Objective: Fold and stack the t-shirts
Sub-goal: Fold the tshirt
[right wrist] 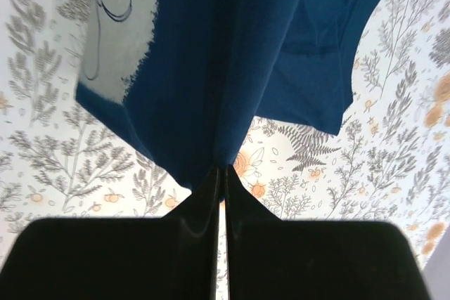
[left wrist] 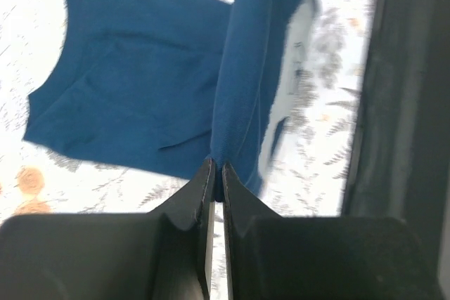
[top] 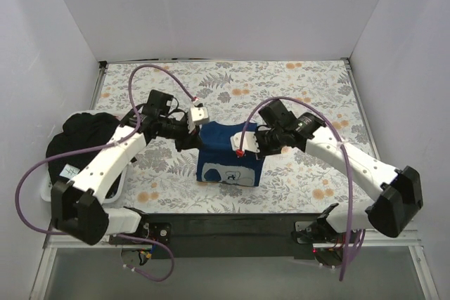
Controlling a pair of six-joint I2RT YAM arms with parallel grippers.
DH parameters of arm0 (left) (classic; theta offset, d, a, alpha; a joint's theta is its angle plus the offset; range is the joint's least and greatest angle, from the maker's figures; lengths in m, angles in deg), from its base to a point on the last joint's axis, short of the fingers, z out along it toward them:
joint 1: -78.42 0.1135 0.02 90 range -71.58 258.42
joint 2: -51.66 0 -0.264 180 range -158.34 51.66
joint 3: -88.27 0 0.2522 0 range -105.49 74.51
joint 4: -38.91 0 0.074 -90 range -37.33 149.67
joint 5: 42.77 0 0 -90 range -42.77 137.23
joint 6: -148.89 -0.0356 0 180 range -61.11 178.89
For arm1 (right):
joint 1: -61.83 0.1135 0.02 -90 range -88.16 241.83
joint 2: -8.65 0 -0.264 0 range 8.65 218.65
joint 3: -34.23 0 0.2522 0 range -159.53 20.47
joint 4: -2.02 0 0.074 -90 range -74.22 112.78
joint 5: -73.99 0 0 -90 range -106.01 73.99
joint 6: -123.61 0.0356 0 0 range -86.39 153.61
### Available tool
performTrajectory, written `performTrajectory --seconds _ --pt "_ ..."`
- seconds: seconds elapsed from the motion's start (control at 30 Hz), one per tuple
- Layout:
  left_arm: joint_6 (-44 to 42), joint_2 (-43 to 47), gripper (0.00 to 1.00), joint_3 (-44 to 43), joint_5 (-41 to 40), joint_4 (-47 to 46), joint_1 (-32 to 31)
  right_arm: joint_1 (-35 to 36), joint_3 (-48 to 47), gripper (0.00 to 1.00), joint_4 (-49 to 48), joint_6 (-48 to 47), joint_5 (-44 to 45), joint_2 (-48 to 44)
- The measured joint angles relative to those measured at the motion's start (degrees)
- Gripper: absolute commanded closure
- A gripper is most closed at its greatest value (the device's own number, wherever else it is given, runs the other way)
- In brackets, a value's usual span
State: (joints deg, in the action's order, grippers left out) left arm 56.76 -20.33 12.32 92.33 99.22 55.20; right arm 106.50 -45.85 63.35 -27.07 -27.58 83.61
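Pressed together at the bottom of each wrist view, the left gripper (left wrist: 216,168) and the right gripper (right wrist: 222,171) each pinched a lifted fold of the blue printed t-shirt (top: 226,154). From above, that shirt sat near the centre of the floral cloth (top: 309,89), slightly toward 6 o'clock. Its held edge was raised between the two grippers and its white print showed on the 6 o'clock face. A black t-shirt (top: 79,135) lay heaped at 9 o'clock. A fold seemed to be under way. Next, both grippers would need to carry the edge over together, lay it flat and square, then let go.
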Motion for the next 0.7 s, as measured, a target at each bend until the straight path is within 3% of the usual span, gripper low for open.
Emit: performTrajectory --seconds 0.2,0.47,0.7 --pt "-1.4 -13.7 1.00 -3.1 -0.1 -6.2 4.9 -7.5 -3.8 0.99 -3.7 -4.0 -3.5 11.5" --pt "-1.6 -28.8 1.00 -3.8 -2.1 -15.7 7.4 -10.9 -9.4 0.99 -9.7 -5.4 -6.2 27.8" --pt "-0.9 -31.7 1.00 -0.9 -2.3 -20.1 7.2 -11.0 -8.4 0.99 -13.5 -2.2 -7.1 34.2"
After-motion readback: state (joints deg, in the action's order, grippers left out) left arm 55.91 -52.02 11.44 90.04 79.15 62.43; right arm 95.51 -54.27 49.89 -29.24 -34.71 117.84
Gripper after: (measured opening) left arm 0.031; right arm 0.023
